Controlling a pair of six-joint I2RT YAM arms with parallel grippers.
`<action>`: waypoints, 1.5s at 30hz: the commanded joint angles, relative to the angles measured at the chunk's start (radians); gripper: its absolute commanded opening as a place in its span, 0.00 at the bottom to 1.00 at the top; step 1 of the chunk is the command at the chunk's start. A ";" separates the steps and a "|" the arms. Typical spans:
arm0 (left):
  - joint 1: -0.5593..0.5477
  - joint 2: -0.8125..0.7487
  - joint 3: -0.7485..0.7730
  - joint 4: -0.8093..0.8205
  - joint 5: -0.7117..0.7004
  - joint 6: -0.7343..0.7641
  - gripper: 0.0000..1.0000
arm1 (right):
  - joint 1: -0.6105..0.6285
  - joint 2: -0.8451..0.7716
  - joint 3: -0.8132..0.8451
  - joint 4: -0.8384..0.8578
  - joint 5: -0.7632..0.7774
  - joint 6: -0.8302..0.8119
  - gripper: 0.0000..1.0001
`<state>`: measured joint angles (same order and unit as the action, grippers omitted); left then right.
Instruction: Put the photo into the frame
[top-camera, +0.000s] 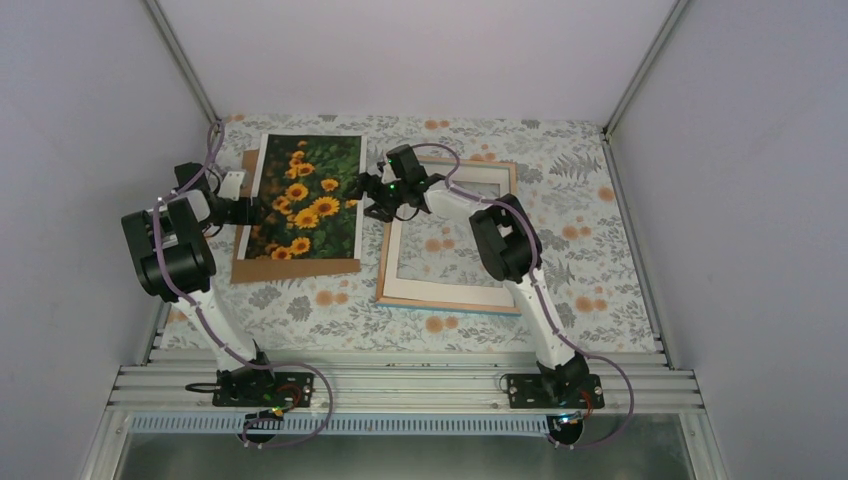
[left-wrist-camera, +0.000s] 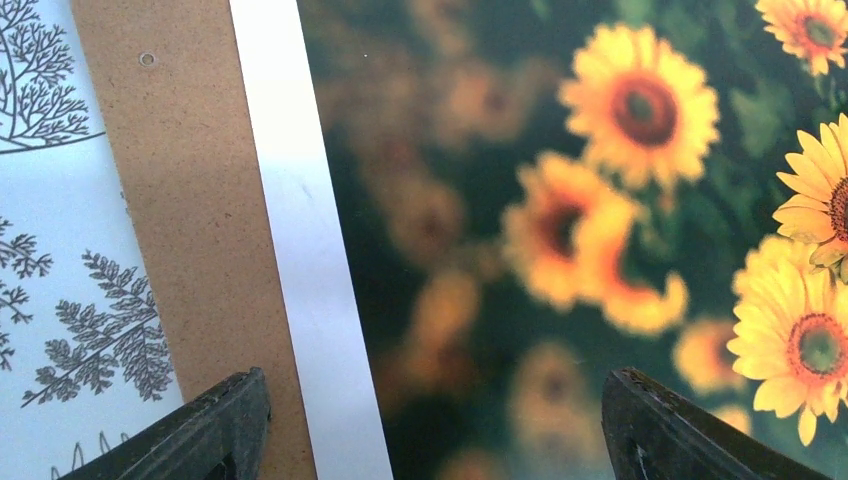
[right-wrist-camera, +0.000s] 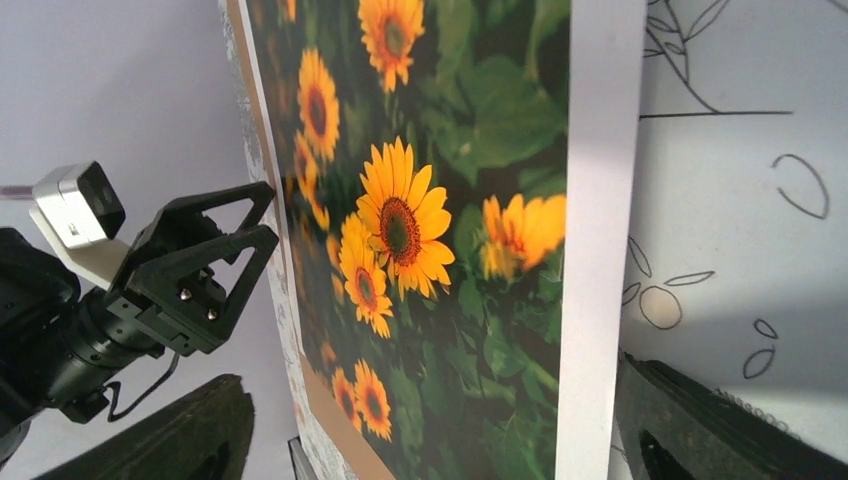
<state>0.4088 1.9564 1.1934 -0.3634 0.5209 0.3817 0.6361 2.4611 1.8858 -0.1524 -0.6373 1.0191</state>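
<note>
1. My left claw (top-camera: 243, 209) stands wide over the left edge of the photo (top-camera: 305, 197), gripping nothing.
2. My right claw (top-camera: 368, 198) stands wide at the photo's right edge.
3. The photo lies face up on a brown board (top-camera: 243, 268), left of centre on the desk (top-camera: 600, 250).
4. The frame (top-camera: 445, 292) lies flat just right of it, not touching.

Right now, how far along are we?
Done: nothing placed yet; the photo lies face up on the board, beside the frame. In hand: left gripper and right gripper, both open, flank the photo's side edges, holding nothing. Remaining: grasp the photo, move it into the frame.
</note>
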 joint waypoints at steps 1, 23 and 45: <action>-0.026 0.044 -0.061 -0.079 0.017 0.010 0.83 | 0.017 0.089 -0.014 -0.015 -0.027 -0.003 0.87; -0.025 0.035 -0.080 -0.068 0.032 0.009 0.82 | 0.021 -0.106 -0.115 0.254 0.006 -0.064 0.52; -0.025 -0.063 -0.080 -0.111 0.139 0.030 0.83 | 0.030 0.065 0.052 0.283 -0.047 0.125 0.12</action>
<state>0.3927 1.9182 1.1378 -0.3573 0.6022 0.4088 0.6537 2.5408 1.9125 0.0883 -0.6518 1.1191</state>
